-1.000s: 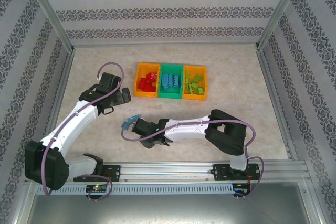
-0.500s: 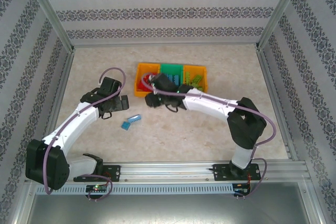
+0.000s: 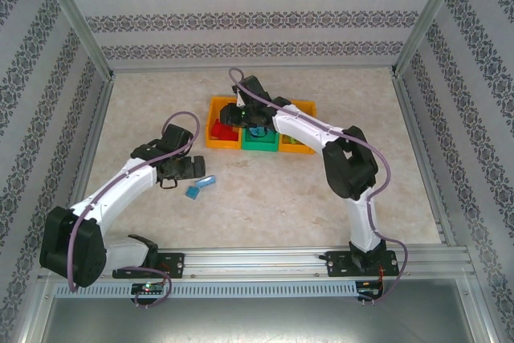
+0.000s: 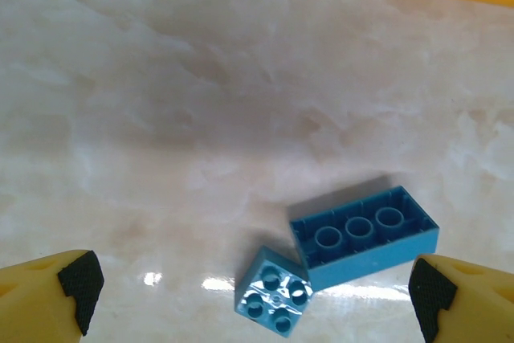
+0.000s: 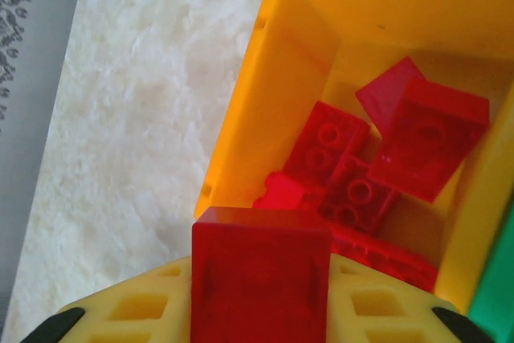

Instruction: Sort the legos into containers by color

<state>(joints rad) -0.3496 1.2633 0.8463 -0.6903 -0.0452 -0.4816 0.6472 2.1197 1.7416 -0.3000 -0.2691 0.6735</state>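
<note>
Bench (image 3: 265, 206): we see a pale marbled top, with two blue bricks lying loose on it, left of centre and nearer than the bins.
Left tool (image 3: 191, 168): open wide. Its fingers (image 4: 74, 287) stand on either side of the two blue bricks and touch neither.
Long blue brick (image 4: 365, 234): flat on the bench, hollow side up.
Small blue brick (image 4: 273, 295): at the long one's corner. We cannot tell whether they touch.
Right tool (image 5: 257, 323): closed on a red brick (image 5: 261, 271), held over the left orange bin (image 5: 265, 94).
Red bricks (image 5: 345, 174): several lie inside that bin.
Green bin (image 3: 259, 144): middle of the row, joined to its neighbours.
Right orange bin (image 3: 300, 148): right end of the row.
</note>
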